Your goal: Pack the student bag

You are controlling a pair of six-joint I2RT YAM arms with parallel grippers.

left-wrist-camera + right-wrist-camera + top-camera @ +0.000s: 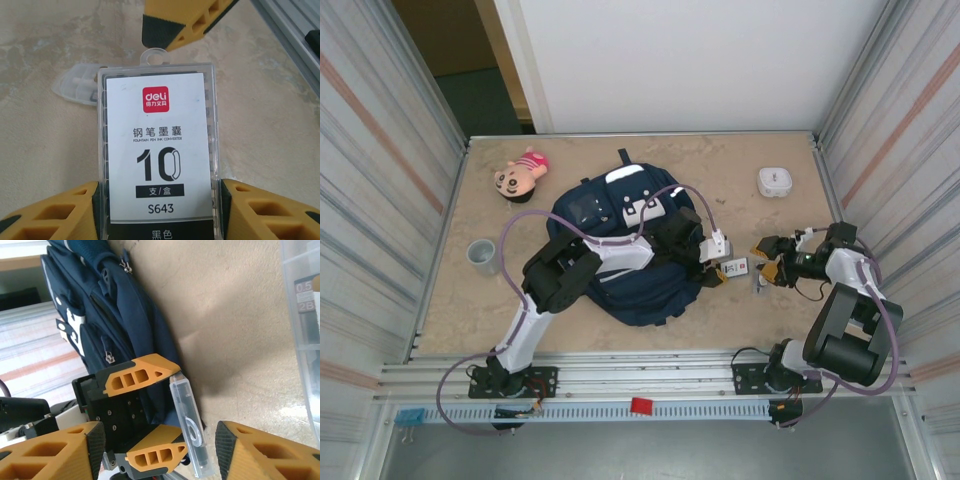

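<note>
Beige stone-patterned table [740,320] enclosed by pale ribbed walls, seen from above; the student bag [620,250], navy with white patches, lay flat near the middle of the table, its front pockets facing up; beyond the bag's far left corner lay a pink-and-tan doll [520,175]; well to the bag's left stood a grey cup [483,256]; beyond the bag's far right corner, well apart from it, sat a small white case [775,182]. The left arm reached across the top of the bag, so that the left gripper [718,262] stood just off the bag's right edge; its yellow fingers [55,215] were pressed on both long sides of a clear ink cartridge box [160,150] bearing a white label with a red logo. The right gripper [763,268] faced it from farther to the bag's right; its jaws stood apart with the box between them, a gap showing on either side. A clear plastic piece [75,90] lay on the table just beside the box; a clear container [302,330] with a dark label lay to the bag's right, beyond the box.
</note>
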